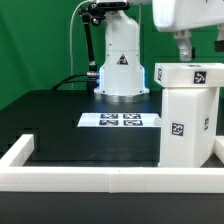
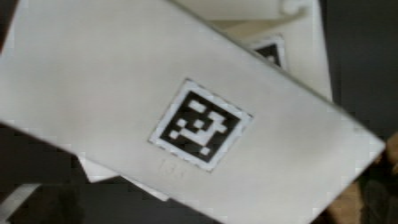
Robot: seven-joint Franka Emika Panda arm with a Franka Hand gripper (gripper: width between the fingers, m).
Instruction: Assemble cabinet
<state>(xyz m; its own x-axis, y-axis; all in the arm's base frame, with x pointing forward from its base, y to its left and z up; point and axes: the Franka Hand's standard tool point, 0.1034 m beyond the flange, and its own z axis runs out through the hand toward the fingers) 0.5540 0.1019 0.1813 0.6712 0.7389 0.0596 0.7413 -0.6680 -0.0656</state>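
Note:
The cabinet (image 1: 185, 125) is a tall white box with marker tags, standing at the exterior view's right on the black table. A white top piece (image 1: 190, 74) with tags lies on it, overhanging slightly. My gripper (image 1: 182, 52) hangs from above, its fingers just above that top piece. The fingers do not clasp it. In the wrist view a white panel (image 2: 125, 90) with a square tag (image 2: 201, 122) fills most of the picture, very close and tilted. My fingers show partly at the lower corners there.
The marker board (image 1: 120, 121) lies flat mid-table in front of the robot base (image 1: 121, 70). A low white border frame (image 1: 90, 176) runs along the front and the exterior view's left (image 1: 18, 150). A green wall is behind.

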